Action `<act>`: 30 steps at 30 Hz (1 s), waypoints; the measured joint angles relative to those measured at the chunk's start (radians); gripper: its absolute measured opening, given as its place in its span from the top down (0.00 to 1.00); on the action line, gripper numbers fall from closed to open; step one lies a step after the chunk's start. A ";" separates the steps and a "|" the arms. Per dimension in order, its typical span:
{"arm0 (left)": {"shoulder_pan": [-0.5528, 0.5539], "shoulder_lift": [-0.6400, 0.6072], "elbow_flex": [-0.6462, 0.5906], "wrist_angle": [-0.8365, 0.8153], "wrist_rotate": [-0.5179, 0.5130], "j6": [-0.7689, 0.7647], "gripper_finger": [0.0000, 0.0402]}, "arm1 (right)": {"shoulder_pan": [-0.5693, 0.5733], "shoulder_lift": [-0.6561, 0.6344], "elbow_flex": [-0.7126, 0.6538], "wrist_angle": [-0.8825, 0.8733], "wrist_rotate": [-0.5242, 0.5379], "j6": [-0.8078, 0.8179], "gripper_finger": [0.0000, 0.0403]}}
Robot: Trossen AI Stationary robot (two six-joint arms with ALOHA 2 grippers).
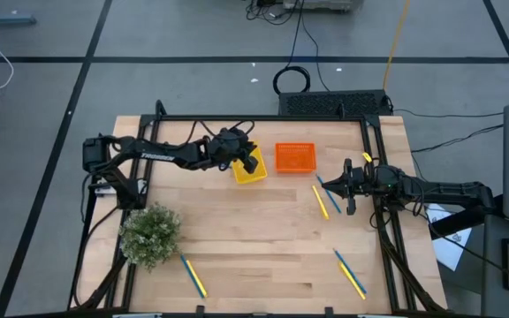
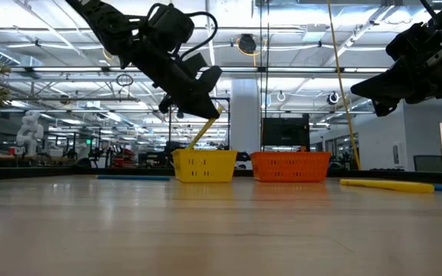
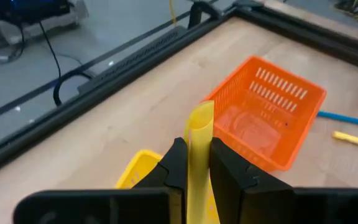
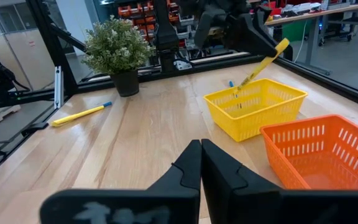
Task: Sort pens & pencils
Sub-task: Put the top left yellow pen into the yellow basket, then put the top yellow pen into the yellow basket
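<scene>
The left end effector (image 2: 198,103) is grasping a yellow pencil (image 2: 201,132) at a slant, upper centre of the high view, its lower tip dipping into the yellow basket (image 2: 204,165). Releasing at this tilt is risking the pencil tipping over the rim onto the tabletop (image 1: 254,238). The right end effector (image 4: 201,163) is hovering clenched and empty beside the orange basket (image 4: 328,152).

We are seeing a bright yellow slotted plastic basket (image 1: 249,166) sitting beside a vivid orange slotted plastic basket (image 1: 294,157) on the pale, light-brown wooden tabletop (image 1: 254,247). We are noting thin yellow pencils (image 1: 320,201) and thin blue pens (image 1: 330,187) lying on that wood. We are watching the black left gripper (image 3: 197,163) gripping one yellow pencil (image 3: 199,155). We are also finding a pale green leafy plant in a dark pot (image 4: 118,51).
</scene>
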 joint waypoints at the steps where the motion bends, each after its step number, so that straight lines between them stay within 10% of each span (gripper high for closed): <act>1: -0.001 0.000 0.000 -0.009 -0.001 -0.011 0.89 | 0.000 0.000 0.000 0.000 0.000 0.000 1.00; 16: -0.017 0.000 0.000 -0.048 -0.019 -0.040 0.89 | 0.000 0.000 0.000 0.000 0.000 0.000 1.00; 30: -0.016 0.000 0.000 -0.047 -0.019 -0.040 0.61 | 0.000 0.000 0.000 0.000 0.000 0.000 1.00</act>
